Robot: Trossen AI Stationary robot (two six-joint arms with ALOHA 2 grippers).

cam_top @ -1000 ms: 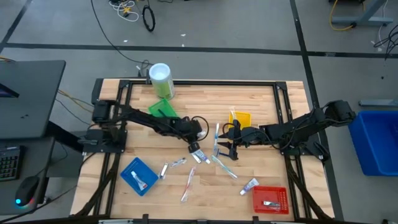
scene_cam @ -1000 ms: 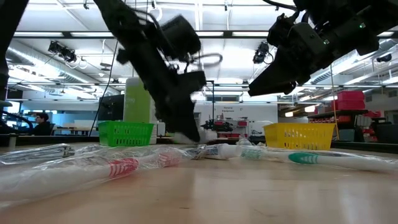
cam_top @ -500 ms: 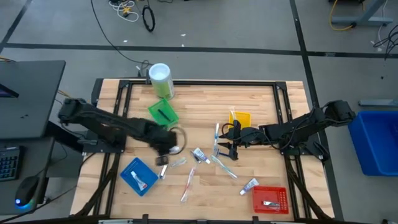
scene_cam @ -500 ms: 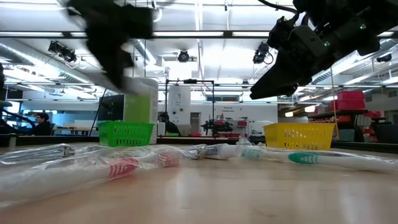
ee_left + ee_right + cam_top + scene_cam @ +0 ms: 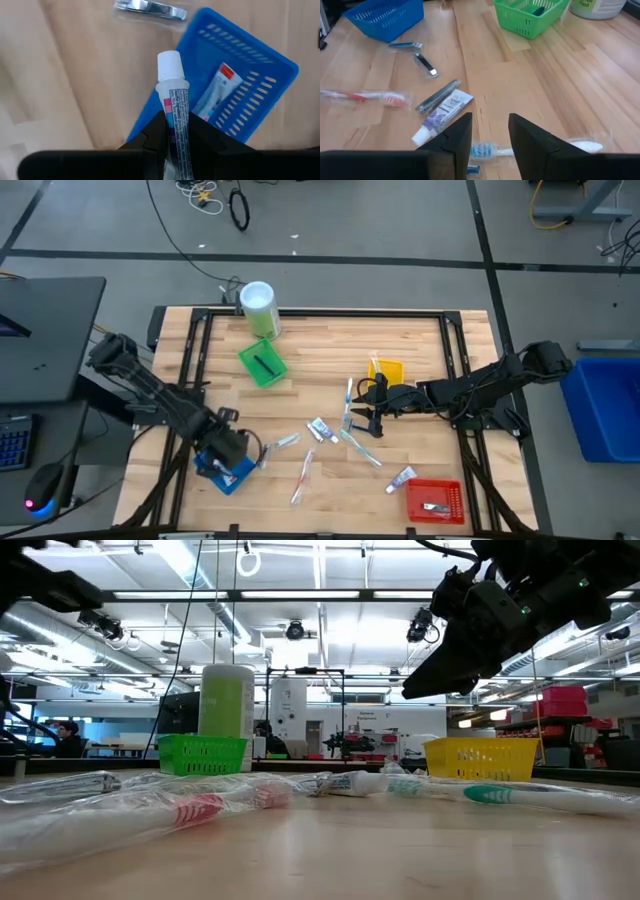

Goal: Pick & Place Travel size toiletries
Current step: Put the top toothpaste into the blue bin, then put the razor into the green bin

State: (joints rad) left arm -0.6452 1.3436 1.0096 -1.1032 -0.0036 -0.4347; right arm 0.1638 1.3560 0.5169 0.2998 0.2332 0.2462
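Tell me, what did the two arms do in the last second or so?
The left hand, gripping a small toothpaste tube, swung away from the pile in the table's middle, out toward the left edge, and now hangs over the blue tray, where another tube already lies. The right hand stayed hovering, open, above a blue toothbrush. The loose items and the other trays did not move.

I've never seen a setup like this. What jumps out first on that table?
The left tool grips a small white-capped toothpaste tube right above the blue tray at the table's front left. Mid-table, the right tool hangs open over scattered toothbrushes and tubes, with green, yellow and red trays around.
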